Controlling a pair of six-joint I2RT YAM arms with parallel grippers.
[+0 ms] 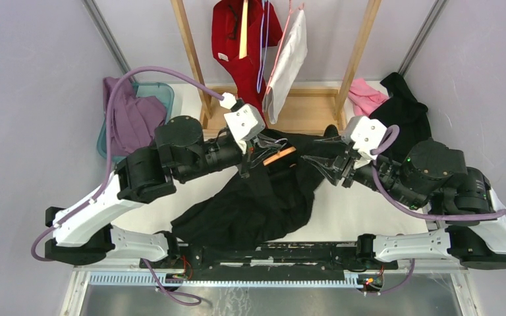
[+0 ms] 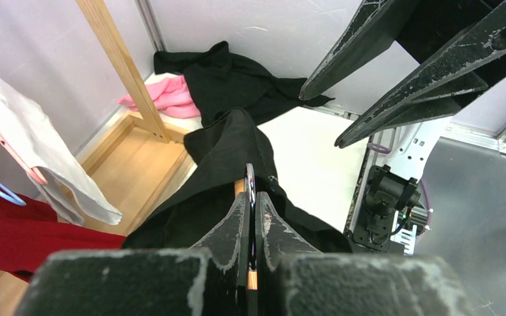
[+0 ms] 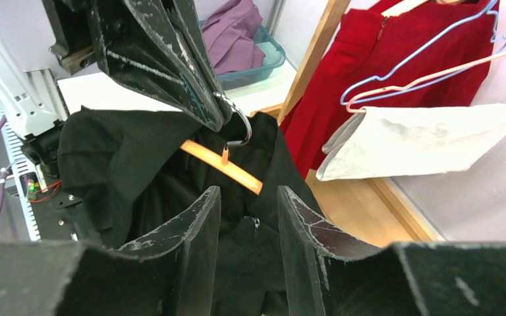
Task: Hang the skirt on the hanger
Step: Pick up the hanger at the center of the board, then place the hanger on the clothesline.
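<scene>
The black skirt (image 1: 250, 204) hangs bunched above the table between the arms. A wooden hanger (image 1: 280, 156) with a metal hook pokes out of its top. My left gripper (image 1: 253, 158) is shut on the hanger's hook (image 2: 250, 178) and holds the hanger inside the skirt (image 2: 224, 151). My right gripper (image 1: 316, 163) is open. In the right wrist view its fingertips (image 3: 249, 197) straddle a fold of the skirt (image 3: 105, 158) with a small zipper pull, just below the hanger bar (image 3: 221, 164). The hanger's far end is hidden under fabric.
A wooden rack (image 1: 191, 52) at the back holds a red skirt (image 1: 234, 46) and a white skirt (image 1: 288, 59) on hangers. A teal bin (image 1: 165, 92) with a purple garment (image 1: 128, 115) stands back left. Pink (image 1: 365, 95) and black (image 1: 408, 105) clothes lie back right.
</scene>
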